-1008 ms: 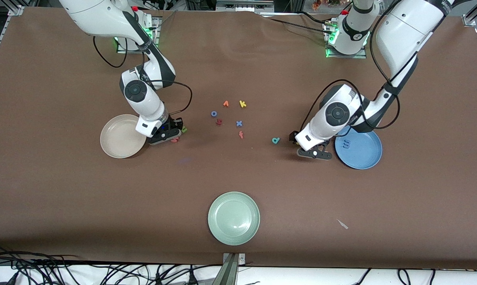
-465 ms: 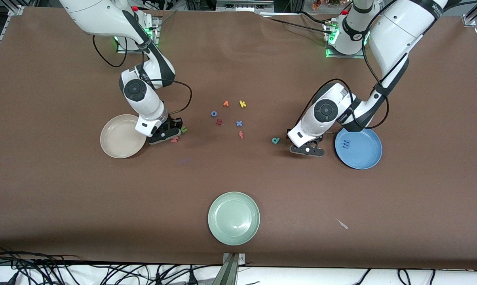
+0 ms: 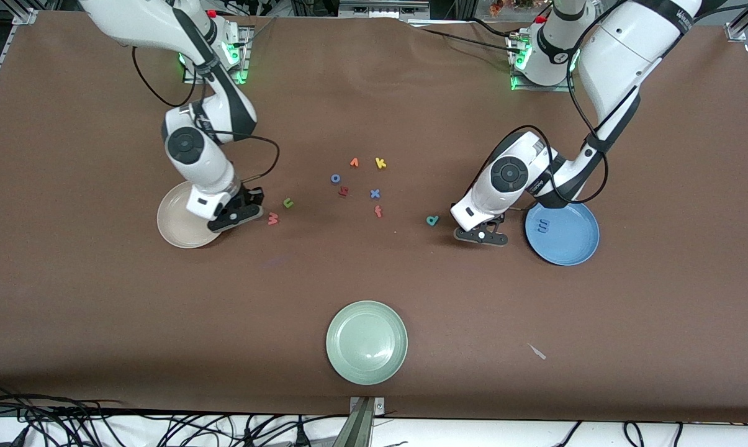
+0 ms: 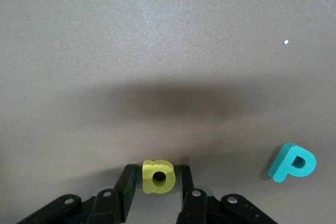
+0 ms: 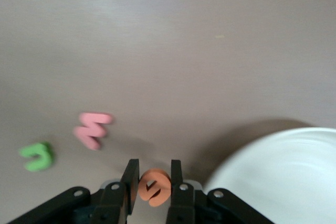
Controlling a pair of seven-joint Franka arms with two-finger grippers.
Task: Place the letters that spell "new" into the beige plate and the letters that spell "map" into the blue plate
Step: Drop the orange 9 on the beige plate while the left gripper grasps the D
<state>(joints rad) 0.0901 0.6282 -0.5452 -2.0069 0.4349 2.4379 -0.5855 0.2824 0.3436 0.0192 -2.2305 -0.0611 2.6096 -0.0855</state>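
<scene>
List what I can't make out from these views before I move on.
- Front view: the orange e is hidden under the right end effector; only the right wrist view shows it.
- Front view: the yellow a is hidden under the left end effector.
- Right wrist view: the beige plate is cut off by the edge; the salmon w and green n are blurred.

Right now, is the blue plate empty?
No. The blue plate holds one letter, the blue m; nothing else shows in it.
</scene>
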